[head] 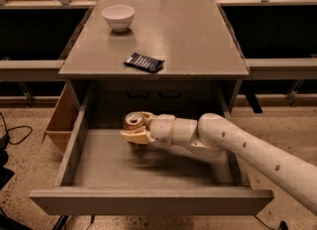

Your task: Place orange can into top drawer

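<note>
The top drawer (148,201) is pulled out wide below the grey cabinet top, its flat grey bottom showing. My gripper (134,129) reaches in from the right on a white arm and is shut on the orange can (133,121). The can is upright, silver top with pull tab facing up, held inside the drawer near its back left part, low over the bottom. Whether the can touches the bottom is hidden by the fingers.
On the cabinet top (198,40) sit a white bowl (118,16) at the back left and a dark snack packet (143,62) near the front edge. A wooden panel (62,117) stands left of the drawer. Cables (12,135) lie on the floor at left.
</note>
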Controlling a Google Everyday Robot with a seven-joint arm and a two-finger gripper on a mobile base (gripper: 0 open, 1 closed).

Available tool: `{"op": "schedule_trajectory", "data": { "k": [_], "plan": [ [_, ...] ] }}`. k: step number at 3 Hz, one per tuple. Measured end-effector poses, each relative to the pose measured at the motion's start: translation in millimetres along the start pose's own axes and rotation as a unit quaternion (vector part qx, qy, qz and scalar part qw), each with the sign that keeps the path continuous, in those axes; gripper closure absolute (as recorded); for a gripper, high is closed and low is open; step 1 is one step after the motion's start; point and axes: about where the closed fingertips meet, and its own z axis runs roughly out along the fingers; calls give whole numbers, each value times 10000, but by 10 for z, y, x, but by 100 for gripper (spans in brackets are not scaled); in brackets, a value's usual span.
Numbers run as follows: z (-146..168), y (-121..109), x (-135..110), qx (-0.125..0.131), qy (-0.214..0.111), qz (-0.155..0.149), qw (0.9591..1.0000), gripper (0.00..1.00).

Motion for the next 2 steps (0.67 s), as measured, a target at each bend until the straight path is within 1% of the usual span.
{"op": "schedule_trajectory", "data": {
  "k": [1,2],
  "plan": [
    [-20,-17,48,78,94,6,9999,85],
    [-20,-17,48,80,97,6,9999,61]
  ]
}}
